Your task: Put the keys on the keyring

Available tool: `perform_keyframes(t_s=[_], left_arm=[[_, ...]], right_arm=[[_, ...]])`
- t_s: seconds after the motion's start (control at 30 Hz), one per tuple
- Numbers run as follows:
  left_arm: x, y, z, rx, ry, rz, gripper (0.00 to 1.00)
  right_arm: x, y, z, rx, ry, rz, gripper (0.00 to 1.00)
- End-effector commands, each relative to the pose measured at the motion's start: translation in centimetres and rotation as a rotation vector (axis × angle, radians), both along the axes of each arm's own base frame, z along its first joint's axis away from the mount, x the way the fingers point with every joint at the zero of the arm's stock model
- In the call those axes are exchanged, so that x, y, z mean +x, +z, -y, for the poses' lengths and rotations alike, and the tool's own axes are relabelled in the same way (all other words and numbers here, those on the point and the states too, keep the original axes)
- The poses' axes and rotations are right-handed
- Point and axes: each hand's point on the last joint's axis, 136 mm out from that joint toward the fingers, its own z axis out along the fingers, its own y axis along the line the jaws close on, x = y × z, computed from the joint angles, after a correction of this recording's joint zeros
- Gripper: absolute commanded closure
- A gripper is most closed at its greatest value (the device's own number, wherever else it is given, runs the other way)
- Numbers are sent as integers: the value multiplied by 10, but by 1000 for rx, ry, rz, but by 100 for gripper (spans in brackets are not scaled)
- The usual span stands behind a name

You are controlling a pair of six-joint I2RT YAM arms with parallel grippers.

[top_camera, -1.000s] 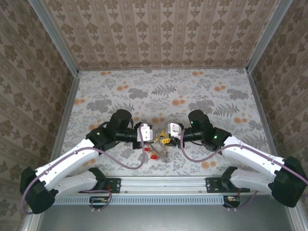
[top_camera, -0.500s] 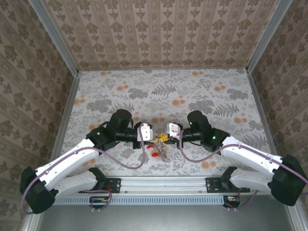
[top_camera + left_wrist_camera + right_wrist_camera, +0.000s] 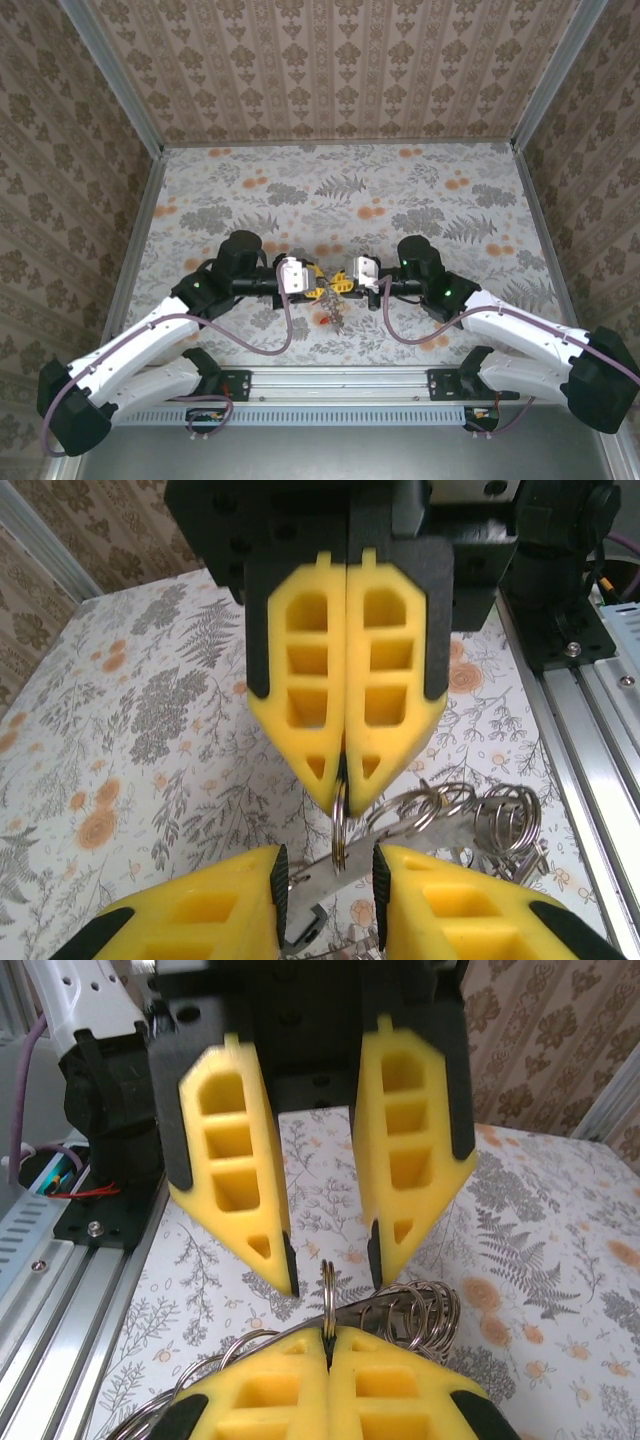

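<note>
Keyring (image 3: 340,828), large, thin, grey metal, stands upright & edge-on to both wrist cams, lifted off the floral-patterned worktop (image 3: 400,190). Its rim is pinched by the right tool (image 3: 345,792), whose ribbed yellow fingers (image 3: 385,680) are pressed flat together w/ nothing but the wire btwn them, so that tool has a firm hold of the keyring.

The left tool (image 3: 330,1268) faces it from the opposite side of the keyring. Its two yellow fingers (image 3: 235,1175) stand partly apart, one on each side of the keyring, w/ the wire in the gap. Neither pad looks to be touching the wire, so this tool grips nothing.

A bunch of small coiled silver split rings (image 3: 505,820) sits just beside the keyring, lower than its top edge. A flat silver metal blade (image 3: 420,838) runs across just beside the keyring's lower part & passes btwn the left tool's fingers; can't tell if they touch it.

From above, the small keys w/ bright red plastic heads (image 3: 322,320) hang in the air just below the keyring, btwn it & the grey aluminium base rail (image 3: 340,380), which runs along the near side of the keyring. They are too small in that view to count.
</note>
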Motion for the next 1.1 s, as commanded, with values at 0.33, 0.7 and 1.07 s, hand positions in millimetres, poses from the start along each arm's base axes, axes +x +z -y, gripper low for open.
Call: perform_keyframes(t_s=[0.33, 0.7, 1.07], left_arm=[[-7, 20, 8, -124, -56, -12, 80], [-11, 23, 5, -72, -78, -2, 100], [-2, 12, 2, 40, -33, -54, 100]], right_arm=[[-9, 25, -4, 85, 58, 37, 100], [-8, 4, 4, -34, 39, 16, 88], [-4, -10, 7, -194, 38, -25, 76]])
